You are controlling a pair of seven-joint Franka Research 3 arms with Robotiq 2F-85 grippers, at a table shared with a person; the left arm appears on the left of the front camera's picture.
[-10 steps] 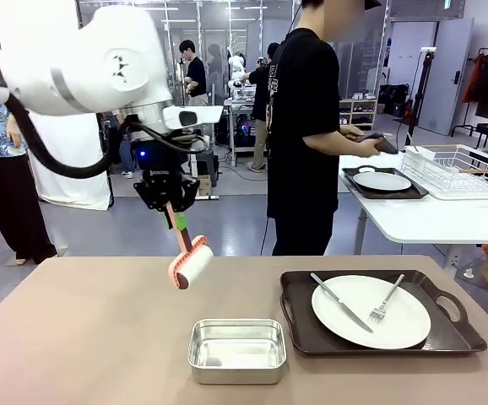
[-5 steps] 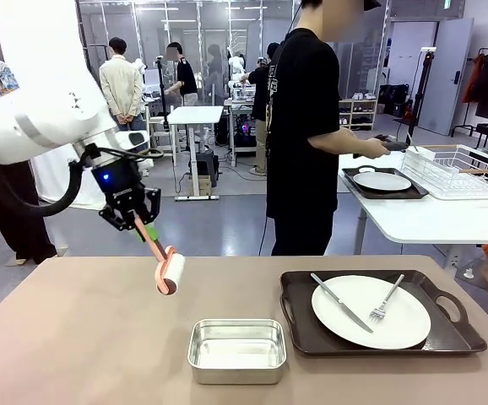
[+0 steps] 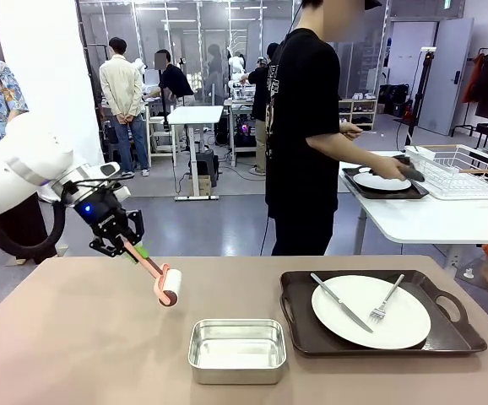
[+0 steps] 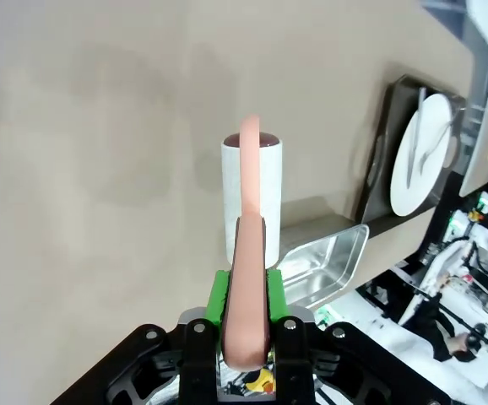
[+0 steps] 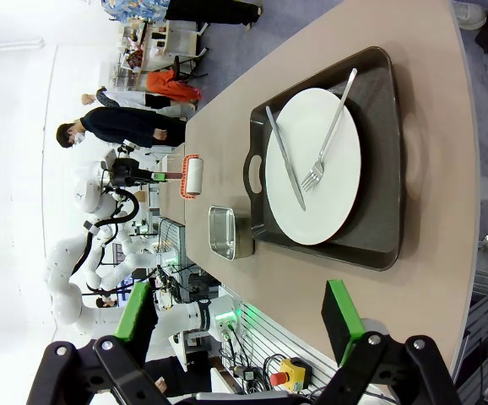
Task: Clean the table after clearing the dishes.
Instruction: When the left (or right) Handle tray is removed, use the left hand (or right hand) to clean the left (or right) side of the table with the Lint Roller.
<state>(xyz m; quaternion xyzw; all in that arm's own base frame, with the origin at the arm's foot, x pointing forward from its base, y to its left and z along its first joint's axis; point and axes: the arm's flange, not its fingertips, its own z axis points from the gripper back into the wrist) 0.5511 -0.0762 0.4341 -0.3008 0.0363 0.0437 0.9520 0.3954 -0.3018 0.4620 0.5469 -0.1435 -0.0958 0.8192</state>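
My left gripper [image 3: 132,247] is shut on the pink handle of a white lint roller [image 3: 170,287], which hangs low over the left middle of the tan table [image 3: 75,346]; I cannot tell whether it touches. In the left wrist view the green pads [image 4: 219,302] clamp the handle [image 4: 248,253] and the roller [image 4: 251,198] points at the tabletop. One white plate [image 3: 371,310] with knife and fork lies on a dark tray [image 3: 447,325] at the table's right. My right gripper [image 5: 237,325] stands open facing that tray [image 5: 383,126], nothing between its fingers.
A small steel pan [image 3: 237,350] sits near the front edge, left of the tray. A person in black stands at the far side, hands on a second tray with a plate [image 3: 381,180] on a white side table [image 3: 430,221], beside a wire dish rack [image 3: 462,170].
My left arm has swung down and to the left, lowering the lint roller toward the tabletop. The person's hands have moved down onto the tray on the side table.
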